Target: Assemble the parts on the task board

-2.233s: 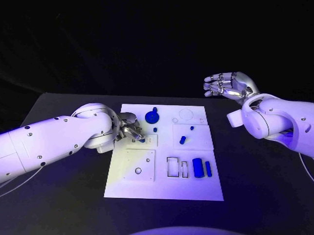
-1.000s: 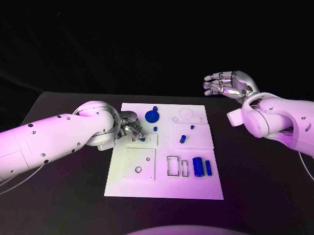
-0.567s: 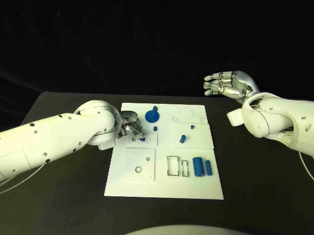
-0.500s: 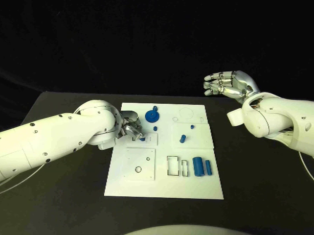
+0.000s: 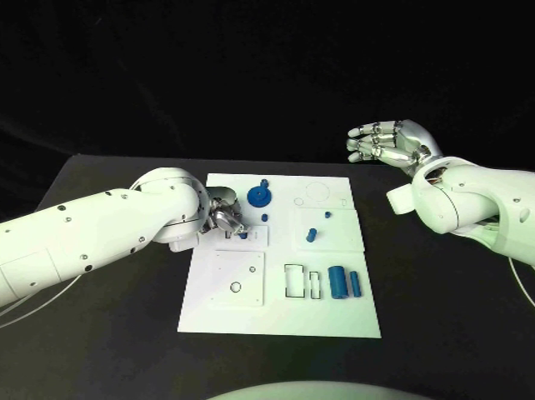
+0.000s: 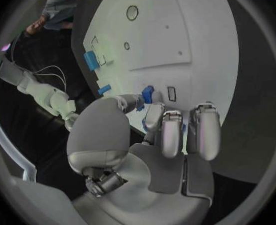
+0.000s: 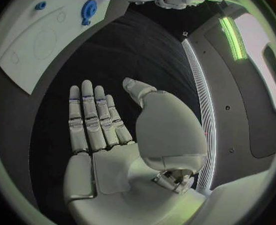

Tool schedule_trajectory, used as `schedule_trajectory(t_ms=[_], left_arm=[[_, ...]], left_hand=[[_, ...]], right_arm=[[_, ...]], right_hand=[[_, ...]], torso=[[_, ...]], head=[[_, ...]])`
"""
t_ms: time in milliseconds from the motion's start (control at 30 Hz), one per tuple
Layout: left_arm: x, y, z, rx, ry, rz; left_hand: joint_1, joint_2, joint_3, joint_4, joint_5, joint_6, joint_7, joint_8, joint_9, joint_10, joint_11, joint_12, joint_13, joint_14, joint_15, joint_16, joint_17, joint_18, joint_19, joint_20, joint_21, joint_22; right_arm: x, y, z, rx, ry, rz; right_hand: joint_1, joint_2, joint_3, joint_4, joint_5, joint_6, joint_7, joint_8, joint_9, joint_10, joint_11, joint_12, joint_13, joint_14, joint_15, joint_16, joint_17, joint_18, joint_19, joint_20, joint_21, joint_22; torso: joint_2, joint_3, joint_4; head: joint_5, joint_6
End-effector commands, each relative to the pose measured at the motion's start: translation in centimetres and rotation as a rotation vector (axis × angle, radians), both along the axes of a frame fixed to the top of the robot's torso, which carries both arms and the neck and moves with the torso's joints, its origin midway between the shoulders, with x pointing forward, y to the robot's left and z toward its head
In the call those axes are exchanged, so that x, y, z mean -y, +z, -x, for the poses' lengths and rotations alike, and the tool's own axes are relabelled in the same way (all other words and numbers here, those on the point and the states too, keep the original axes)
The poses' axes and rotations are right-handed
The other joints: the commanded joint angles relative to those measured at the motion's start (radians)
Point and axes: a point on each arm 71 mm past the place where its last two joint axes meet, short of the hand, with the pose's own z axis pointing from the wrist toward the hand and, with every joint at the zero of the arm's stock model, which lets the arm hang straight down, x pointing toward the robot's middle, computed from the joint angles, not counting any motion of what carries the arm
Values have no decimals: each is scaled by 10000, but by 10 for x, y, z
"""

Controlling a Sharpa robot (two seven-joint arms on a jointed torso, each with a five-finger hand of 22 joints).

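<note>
almost nothing has shifted: my left hand (image 5: 224, 218) still pinches a small blue part (image 6: 147, 94) over the board's (image 5: 280, 321) left-middle slot, so insertion's unfinished. right hand (image 5: 387, 143) stays raised, fingers apart, empty.

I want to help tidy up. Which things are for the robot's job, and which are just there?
For the job: flat white task board, small blue parts, silver left hand working on it.
Just there: black table, silver right hand, raised, holding nothing.

Head view: high, looking down over the whole task board (image 5: 280, 258).
Wrist views: close behind each palm.
Shared: the task board, seen by all three.
</note>
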Motion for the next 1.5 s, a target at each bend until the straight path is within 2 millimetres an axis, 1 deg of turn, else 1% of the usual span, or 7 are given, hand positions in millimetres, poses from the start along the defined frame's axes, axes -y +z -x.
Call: schedule_trajectory(t_ms=[33,600,800,1033,1133,1233,1500], left_arm=[[4,-3,2,-356,-222,-2],[4,-5,2,-506,-260,-75],[3,-5,2,-496,-235,-68],[0,-4,2,-424,-144,-16],[-1,-4,2,-408,-119,-3],[-2,-3,2,-383,-102,22],[-3,4,3,-384,-99,259]], left_hand=[[-111,6,1410,-1494,-65,322,-251,71,37,89,-2,70,30,1038,-64,33,2635,-185,229,-83,22,59],[-425,-136,582,-1130,-74,476,-404,153,178,165,-127,114,147,1038,-177,33,2635,-182,233,-191,-5,39],[-677,-288,-218,-730,-120,588,-458,108,211,165,-173,119,172,1038,-222,33,2635,-180,236,-243,-27,25],[-852,-322,-882,-261,-139,661,-460,36,224,147,-176,110,171,1038,-228,33,2635,-179,240,-263,-44,17],[-976,-536,-1536,123,-166,705,-452,-4,249,137,-167,106,173,1038,-222,33,2635,-179,243,-267,-55,15],[-976,-578,-1866,325,-175,718,-448,-31,262,135,-166,107,181,1038,-222,33,2635,-177,243,-273,-63,11],[-942,-594,-2069,444,-166,707,-443,-59,270,114,-161,94,159,1038,-218,33,2635,-176,244,-283,-68,10]], right_arm=[[-1,0,0,12,203,-32],[-1,-1,0,-25,217,-47],[-1,-2,0,-26,219,-47],[-1,-2,0,-30,208,-43],[-1,-2,0,-11,183,-34],[-1,-2,1,4,175,-24],[0,-4,0,-31,126,25]], right_hand=[[-129,5,-40,4,55,-88,612,-52,-13,-43,-11,-52,-8,-43,17,-42,-8,130,-2,78,-33,-9],[-132,15,-46,4,57,-87,613,-54,-15,-43,-11,-50,-20,-41,17,-51,-14,132,1,80,-40,-23],[-135,17,-50,4,57,-86,613,-54,-16,-44,-10,-49,-25,-40,18,-55,-17,132,2,82,-43,-29],[-147,15,-61,8,54,-85,615,-56,-17,-45,-9,-49,-32,-41,20,-61,-21,132,3,83,-48,-37],[-175,15,-88,20,51,-87,619,-61,-20,-54,-4,-49,-52,-46,25,-79,-33,132,5,88,-61,-60],[-189,16,-106,22,52,-93,623,-67,-24,-68,1,-52,-70,-61,32,-100,-45,130,-1,93,-76,-81],[-195,17,-114,23,52,-92,624,-68,-24,-70,2,-51,-77,-63,34,-107,-50,130,-4,95,-83,-90]], torso=[[-2,0,1],[-11,0,2],[-6,1,2],[-4,-6,-2],[-11,-7,1],[-14,-7,8],[-20,-11,13]], head=[[-9,-17],[-13,-25],[-16,-21],[-26,-11],[-27,1],[-30,10],[-43,12]])
